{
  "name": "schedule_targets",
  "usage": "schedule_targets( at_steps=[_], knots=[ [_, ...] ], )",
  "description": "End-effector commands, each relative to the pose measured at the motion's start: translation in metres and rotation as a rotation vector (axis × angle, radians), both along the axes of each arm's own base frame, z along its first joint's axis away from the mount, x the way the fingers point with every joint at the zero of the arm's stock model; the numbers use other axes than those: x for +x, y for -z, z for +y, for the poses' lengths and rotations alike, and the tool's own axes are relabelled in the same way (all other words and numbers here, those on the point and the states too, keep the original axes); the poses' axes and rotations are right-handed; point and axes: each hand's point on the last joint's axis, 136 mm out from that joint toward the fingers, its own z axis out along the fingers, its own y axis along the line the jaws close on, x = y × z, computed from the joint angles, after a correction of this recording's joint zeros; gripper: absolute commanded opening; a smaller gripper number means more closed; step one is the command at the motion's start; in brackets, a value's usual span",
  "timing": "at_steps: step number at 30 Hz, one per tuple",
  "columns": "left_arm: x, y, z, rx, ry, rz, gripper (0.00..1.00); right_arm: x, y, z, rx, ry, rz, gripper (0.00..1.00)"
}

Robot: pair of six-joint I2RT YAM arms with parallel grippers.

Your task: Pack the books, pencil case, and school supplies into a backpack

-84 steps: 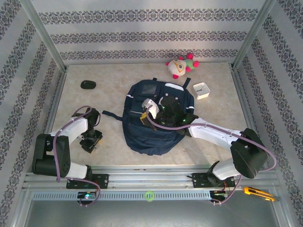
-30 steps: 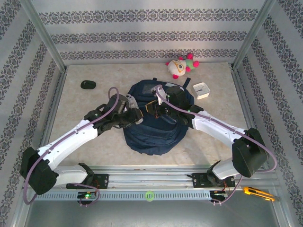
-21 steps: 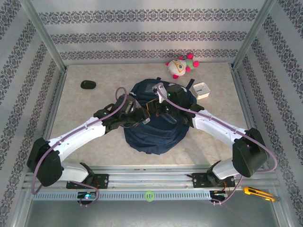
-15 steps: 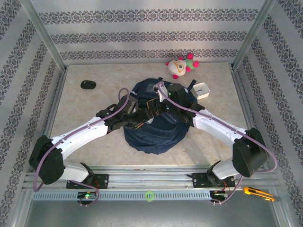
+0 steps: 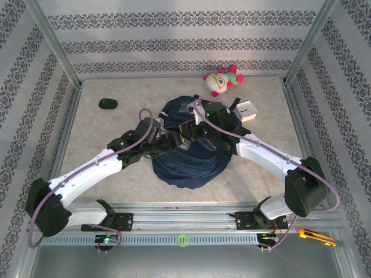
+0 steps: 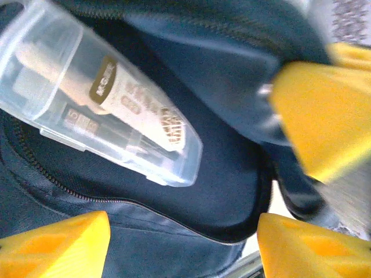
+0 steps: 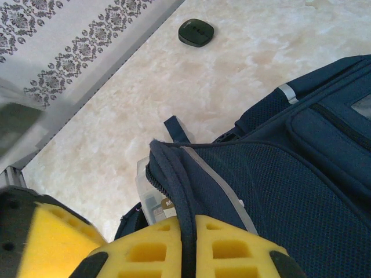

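The left arm point(image 5: 87, 171), folded at the lower left of the frame before, has been stretched across the worktop point(image 5: 98, 130) to the mouth of the backpack point(image 5: 191, 168) at centre frame. The left claw point(image 5: 175, 141) has been opened, and the pencil case point(image 6: 104, 98) is now left lying free inside. The backpack's rim has been drawn slightly higher in the frame by the right claw point(image 5: 192, 127).

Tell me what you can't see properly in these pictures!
Left wrist view: the translucent plastic pencil case runs off the top-left edge; its inside label is blurred.
Top view: the navy-blue fabric backpack's opening is hidden under the left gripper and right gripper.
Top view: the square white clock is too small to read.
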Motion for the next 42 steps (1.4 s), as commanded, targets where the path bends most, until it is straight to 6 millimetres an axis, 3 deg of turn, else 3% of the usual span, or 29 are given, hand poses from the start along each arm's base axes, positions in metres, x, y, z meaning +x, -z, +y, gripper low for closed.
schedule_targets(
  at_steps=[1, 6, 13, 21, 27, 31, 34, 38, 42],
  knots=[
    [0.006, -0.008, 0.019, 0.025, 0.014, -0.161, 0.67, 0.004, -0.039, 0.001, 0.077, 0.004, -0.079, 0.0],
    [0.014, 0.005, 0.048, 0.122, 0.02, -0.199, 0.65, 0.001, -0.041, 0.001, 0.083, -0.002, -0.08, 0.0],
    [0.035, -0.006, 0.042, 0.186, 0.094, -0.377, 0.58, 0.0, -0.041, 0.001, 0.086, -0.006, -0.08, 0.0],
    [0.054, -0.002, 0.052, 0.297, 0.06, -0.42, 0.63, 0.0, -0.039, 0.003, 0.092, -0.017, -0.068, 0.0],
    [0.061, 0.013, 0.043, 0.306, 0.099, -0.397, 0.58, -0.002, -0.041, 0.006, 0.1, -0.037, -0.065, 0.0],
    [0.061, 0.012, 0.033, 0.266, 0.131, -0.407, 0.51, -0.002, -0.041, 0.007, 0.1, -0.04, -0.063, 0.0],
    [0.054, 0.005, 0.017, 0.18, 0.199, -0.424, 0.48, -0.002, -0.04, 0.007, 0.099, -0.04, -0.064, 0.0],
    [0.043, 0.009, 0.003, 0.104, 0.268, -0.401, 0.5, -0.001, -0.04, 0.007, 0.099, -0.042, -0.061, 0.0],
    [0.035, 0.013, 0.003, 0.102, 0.294, -0.362, 0.5, -0.001, -0.039, 0.007, 0.101, -0.044, -0.058, 0.0]
  ],
)
